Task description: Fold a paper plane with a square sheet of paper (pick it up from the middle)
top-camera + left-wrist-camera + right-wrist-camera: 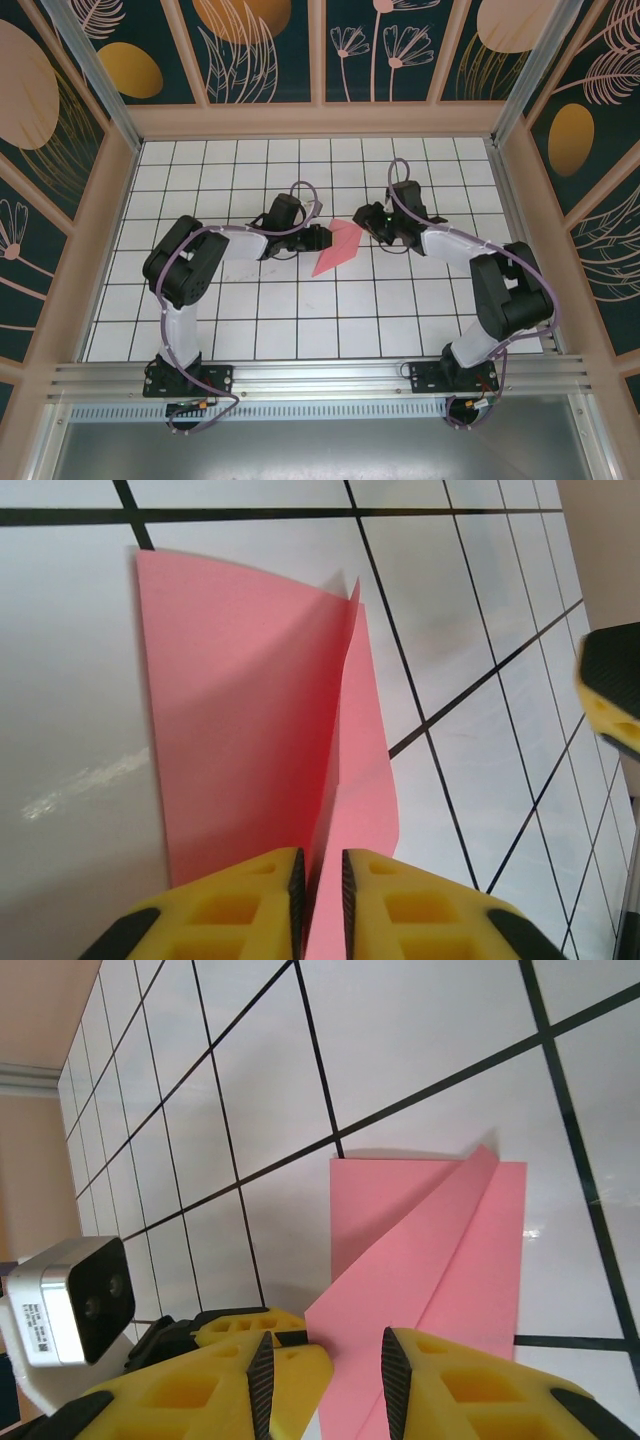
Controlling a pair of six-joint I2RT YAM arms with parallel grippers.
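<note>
Across the surface [250, 340]: glossy white tiles ruled by thin black lines, with a ribbed aluminium rail [320, 375] at the near edge. Walls [260, 40] were dark teal panels printed with peach and gold leaves, framed in pale beige strips. I logged the sheet of paper [335, 250] near mid-surface, between the two arms. It was thin, matte salmon-pink, folded into a tapering shape with crisp creases and one flap standing up. Long axis ran diagonally, narrow tip toward near left, wide end toward far right. Left end effector [322, 868], yellow-fingered, was pinched nearly closed on the raised flap. Right end effector [326, 1350] sat with fingers clearly apart, the paper's edge between them; I couldn't tell whether they touched it.
</note>
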